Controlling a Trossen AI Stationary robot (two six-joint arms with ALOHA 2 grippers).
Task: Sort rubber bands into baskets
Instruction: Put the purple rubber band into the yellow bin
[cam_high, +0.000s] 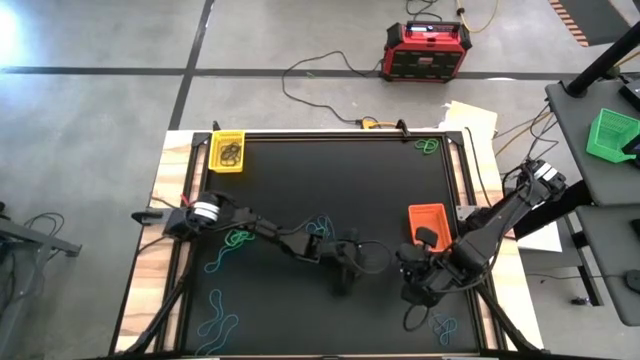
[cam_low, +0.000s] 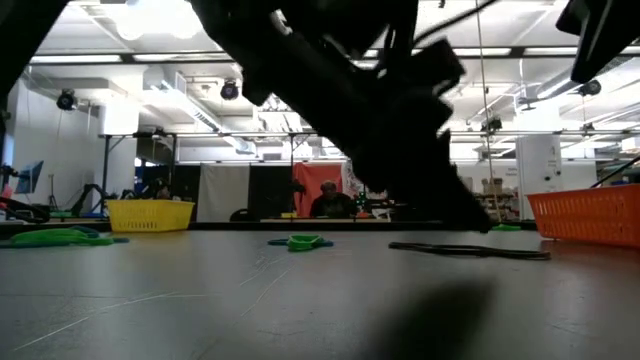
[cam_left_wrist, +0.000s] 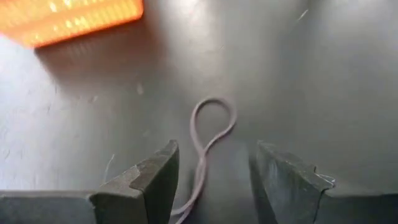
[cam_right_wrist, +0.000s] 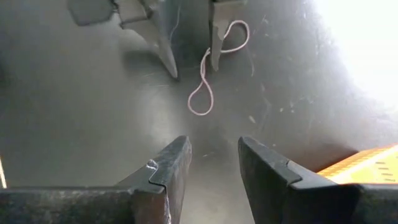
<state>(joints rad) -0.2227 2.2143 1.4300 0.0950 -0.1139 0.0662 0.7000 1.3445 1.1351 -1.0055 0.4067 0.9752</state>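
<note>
The left gripper (cam_left_wrist: 214, 180) hangs low over the black mat (cam_high: 300, 180), fingers spread, straddling one end of a thin pale rubber band (cam_left_wrist: 208, 140) twisted into a figure-eight — its long axis runs straight out ahead between the fingers, toward the right gripper (cam_right_wrist: 214, 165). That one, also spread, faces the band's other loop from just beyond, empty. The left looks better placed to pinch it. Farther off sits the orange basket (cam_high: 428, 222), mesh-walled plastic; the yellow basket (cam_high: 228, 151) is well apart.
</note>
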